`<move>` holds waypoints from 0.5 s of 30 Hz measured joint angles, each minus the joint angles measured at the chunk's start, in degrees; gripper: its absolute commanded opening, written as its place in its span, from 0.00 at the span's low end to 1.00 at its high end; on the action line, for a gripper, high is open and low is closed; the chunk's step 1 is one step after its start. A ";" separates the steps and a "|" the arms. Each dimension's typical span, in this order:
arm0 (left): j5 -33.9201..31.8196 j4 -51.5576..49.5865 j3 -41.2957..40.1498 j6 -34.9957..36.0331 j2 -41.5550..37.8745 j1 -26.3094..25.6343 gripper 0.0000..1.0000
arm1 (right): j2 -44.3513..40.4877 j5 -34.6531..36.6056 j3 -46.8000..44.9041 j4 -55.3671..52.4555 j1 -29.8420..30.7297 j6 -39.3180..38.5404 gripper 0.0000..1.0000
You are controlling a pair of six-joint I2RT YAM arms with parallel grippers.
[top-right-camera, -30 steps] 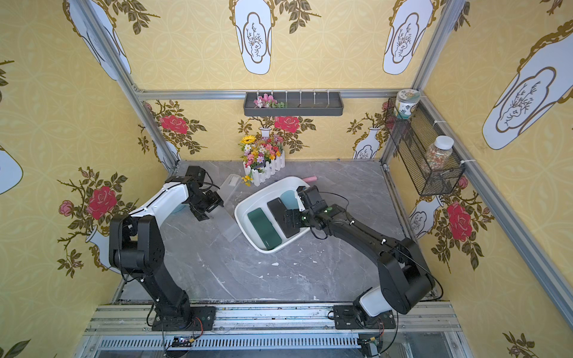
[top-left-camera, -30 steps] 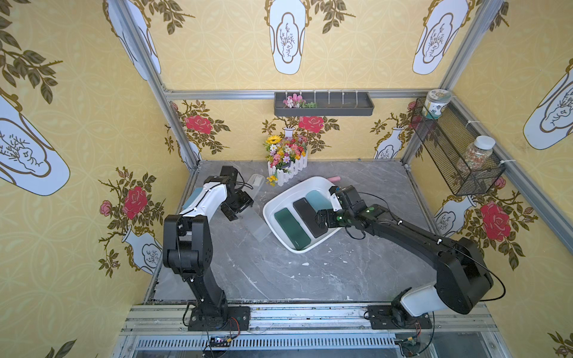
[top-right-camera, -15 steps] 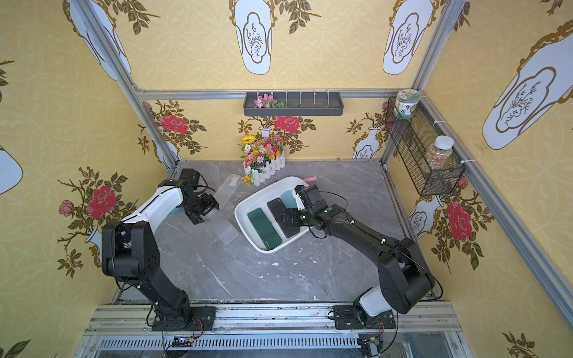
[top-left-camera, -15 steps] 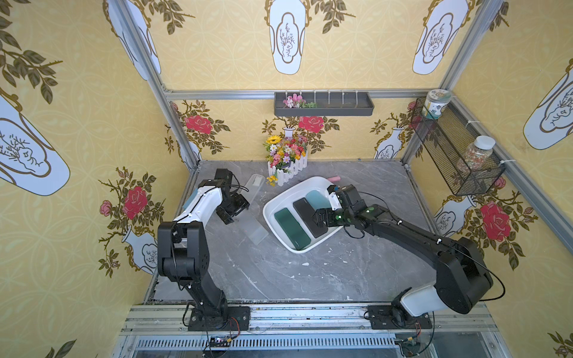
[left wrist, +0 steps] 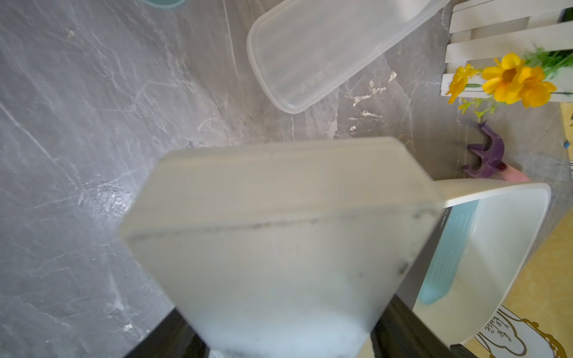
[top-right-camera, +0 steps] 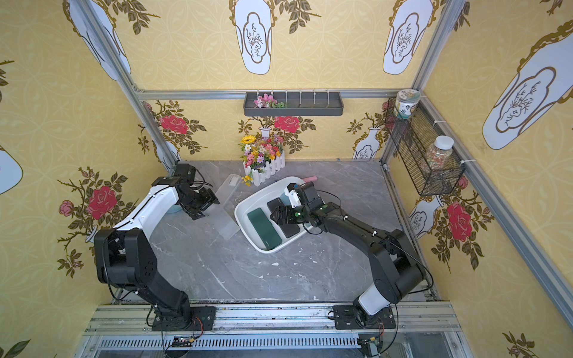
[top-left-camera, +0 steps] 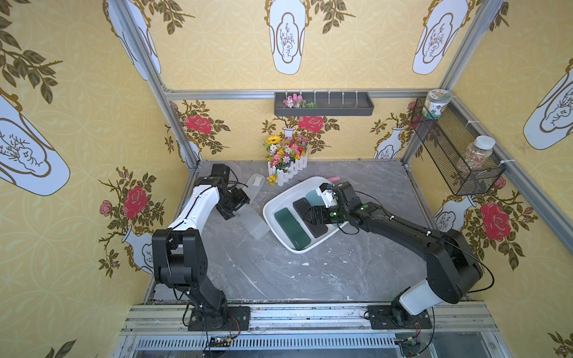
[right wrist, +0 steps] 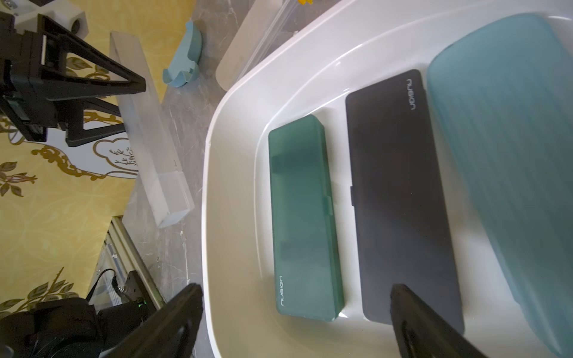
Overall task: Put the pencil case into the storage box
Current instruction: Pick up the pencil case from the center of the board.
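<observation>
The left gripper [top-left-camera: 239,208] is pressed together on one end of the frosted case [top-left-camera: 256,222], the one to be stored. This case is outside the box [top-left-camera: 271,207], just beside the rim nearest the left arm, and it is held with its broad face up. I cannot tell whether its far end rests on the table [top-left-camera: 279,279]. The right gripper [right wrist: 296,289] is spread wide and holds nothing. It hangs above the box, over the green case [right wrist: 304,217] and the black case [right wrist: 400,198]. A blue case [right wrist: 508,155] lies beside these two, so three cases cover nearly the whole floor of the box. I see several risks from here. The grip is at one end only, so the long case can swing or slip out when it is lifted. If it is carried too low, its far end can strike the rim and push or tip the box. Little floor is free, so the case may end on top of the others or lean on the rim and slide back out. The open right gripper stands where the case must go, and the two arms can collide if it does not move away first.
</observation>
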 measured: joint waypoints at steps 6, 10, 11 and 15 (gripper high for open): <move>1.09 -0.79 1.18 0.83 -0.04 0.00 0.73 | 3.87 -5.22 1.86 2.91 0.02 0.39 0.97; 2.01 -0.81 2.62 0.83 0.24 -0.42 0.73 | 5.86 -7.91 2.49 5.07 0.02 1.40 0.97; 2.23 -0.79 3.06 0.81 0.57 -0.68 0.73 | 6.23 -8.46 2.69 5.33 0.02 1.40 0.97; 2.82 -0.79 4.79 0.68 2.36 -2.38 0.73 | 6.54 -9.60 2.99 6.10 0.02 1.42 0.97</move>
